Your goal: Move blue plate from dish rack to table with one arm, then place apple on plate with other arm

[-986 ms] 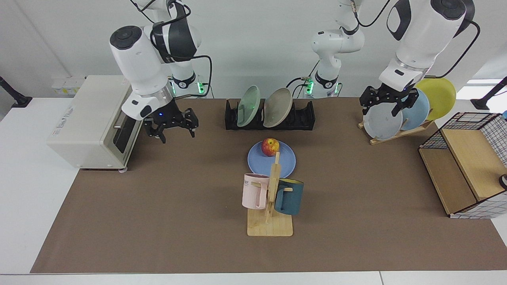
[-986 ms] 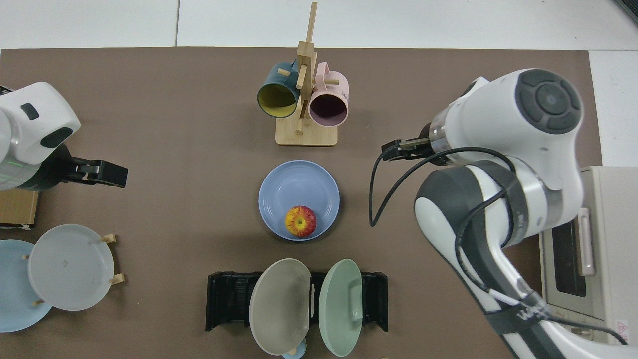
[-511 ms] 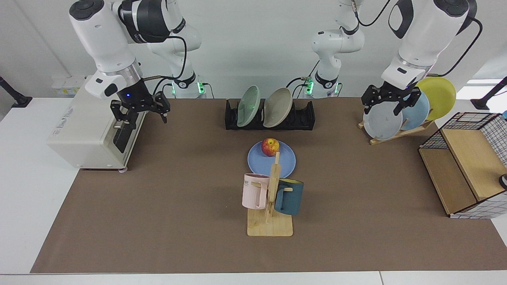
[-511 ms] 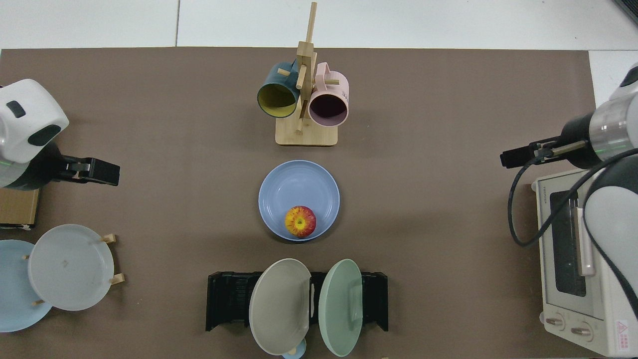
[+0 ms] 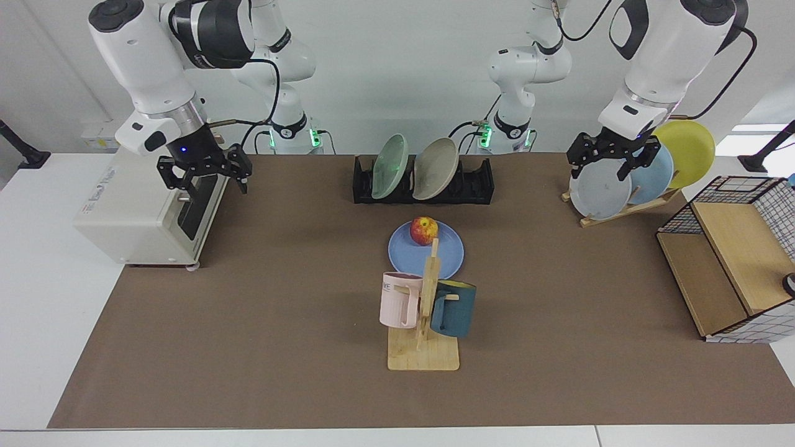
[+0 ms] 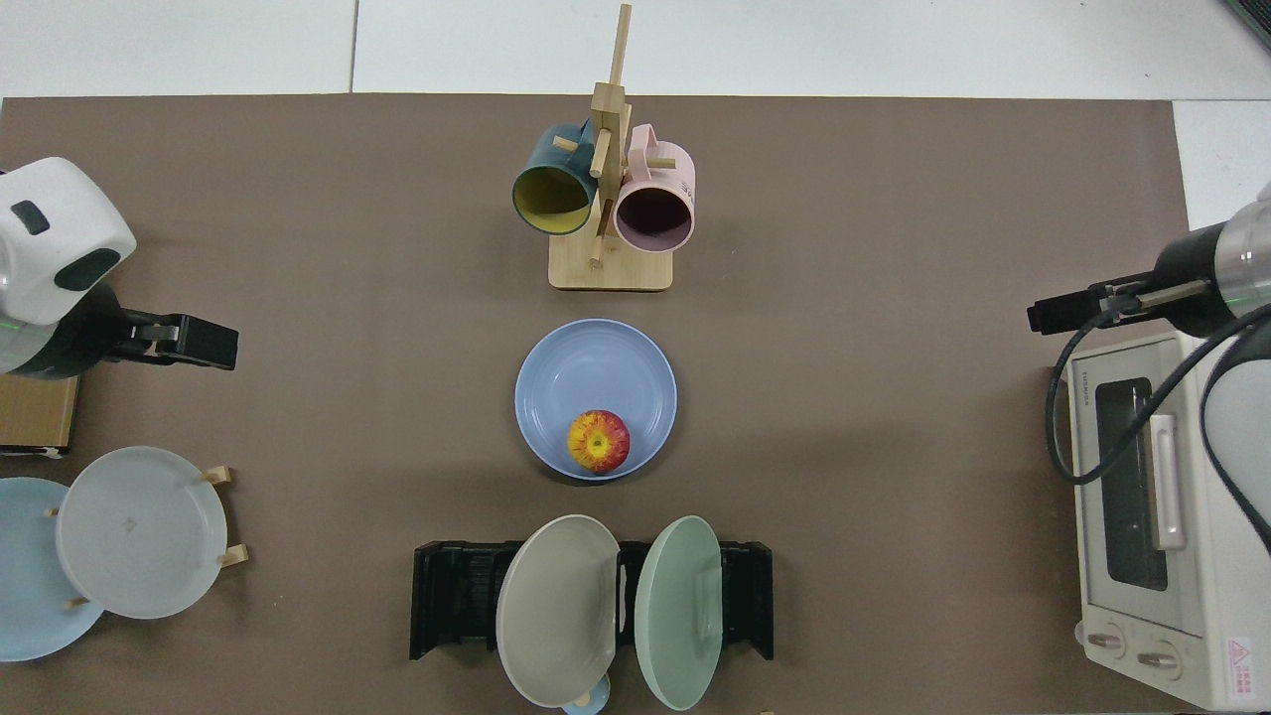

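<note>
Facing view. The blue plate point(image 5: 426, 250) lies flat on the table point(image 5: 261, 323) at frame centre, in front of the dish rack point(image 5: 423, 182). The apple point(image 5: 423, 231) sits on the plate's far part, toward the rack. The right end effector point(image 5: 204, 174) hangs at upper left above the edge of a toaster oven point(image 5: 146, 208), fingers spread, holding nothing, well apart from plate and apple. The left end effector point(image 5: 612, 159) hangs at upper right over a wooden plate stand point(image 5: 624, 208), fingers spread and empty, also well apart from the plate. Count: two arms; two plates upright in the rack, one green point(image 5: 390, 158), one beige point(image 5: 435, 160); three plates on the wooden stand, grey point(image 5: 593, 192), pale blue point(image 5: 655, 174), yellow point(image 5: 689, 149); two mugs, pink point(image 5: 399, 300) and dark teal point(image 5: 453, 308), on a mug stand point(image 5: 424, 347). The writing on the oven and the pink mug is too small to read.

Top view. The blue plate point(image 6: 596, 382) is at centre, with the apple point(image 6: 599, 441) on the part nearest the dish rack point(image 6: 457, 599). The right end effector point(image 6: 1055, 314) is at the right edge by the toaster oven point(image 6: 1162, 516); the left end effector point(image 6: 204, 344) is at the left edge. From above I cannot tell the finger gap of either. The oven door carries a small brand word, not legible.
</note>
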Robot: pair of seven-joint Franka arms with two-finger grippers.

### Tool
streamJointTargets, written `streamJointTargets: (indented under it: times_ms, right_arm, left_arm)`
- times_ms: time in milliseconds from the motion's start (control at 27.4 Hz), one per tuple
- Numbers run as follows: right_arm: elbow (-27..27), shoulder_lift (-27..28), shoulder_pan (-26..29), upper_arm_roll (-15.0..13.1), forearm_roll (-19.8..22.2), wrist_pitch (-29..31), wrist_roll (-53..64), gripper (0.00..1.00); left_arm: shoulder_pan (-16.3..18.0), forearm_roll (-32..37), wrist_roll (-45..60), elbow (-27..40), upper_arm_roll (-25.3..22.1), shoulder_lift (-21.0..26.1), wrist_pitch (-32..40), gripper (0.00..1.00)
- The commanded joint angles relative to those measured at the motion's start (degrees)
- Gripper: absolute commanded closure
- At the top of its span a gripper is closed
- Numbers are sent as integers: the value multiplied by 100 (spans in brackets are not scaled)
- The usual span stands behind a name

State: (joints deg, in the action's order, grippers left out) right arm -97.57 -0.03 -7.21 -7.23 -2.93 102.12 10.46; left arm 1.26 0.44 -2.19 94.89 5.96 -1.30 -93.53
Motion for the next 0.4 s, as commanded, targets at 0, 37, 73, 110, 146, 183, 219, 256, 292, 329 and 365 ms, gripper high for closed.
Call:
streamJointTargets:
  times_ms: [0, 37, 73, 110, 146, 183, 219, 256, 292, 329, 365]
  right_arm:
    - [-69, -67, 27, 73, 266, -52, -44, 0]
    - [-70, -67, 18, 82, 345, -52, -35, 0]
    - [-70, -67, 10, 90, 415, -52, -35, 0]
    - [-78, -76, 9, 99, 442, -60, -44, 0]
    - [-104, -119, 18, 99, 442, -60, -44, 0]
    - [-174, -155, 18, 108, 442, -60, -44, 0]
    - [-236, -190, 27, 108, 442, -60, -44, 0]
    - [-289, -225, 27, 108, 442, -52, -53, 0]
    - [-307, -243, 27, 108, 442, -52, -53, 0]
    - [-307, -243, 18, 108, 442, -52, -44, 0]
    - [-307, -243, 18, 108, 442, -52, -44, 0]
  left_arm:
    - [41, 53, 35, -50, 2, -46, 142, 0]
    - [41, 53, 35, -50, 2, -37, 142, 0]
    - [41, 53, 35, -41, 2, -46, 142, 0]
    - [50, 44, 35, -50, 2, -37, 133, 0]
    - [50, 44, 35, -50, -7, -37, 124, 0]
    - [50, 44, 35, -41, -7, -46, 124, 0]
    - [50, 53, 35, -41, -7, -37, 124, 0]
    - [50, 44, 35, -41, -7, -37, 124, 0]
    - [50, 44, 35, -41, -7, -46, 124, 0]
    - [50, 44, 26, -41, -7, -37, 124, 0]
    - [50, 44, 26, -32, -7, -46, 124, 0]
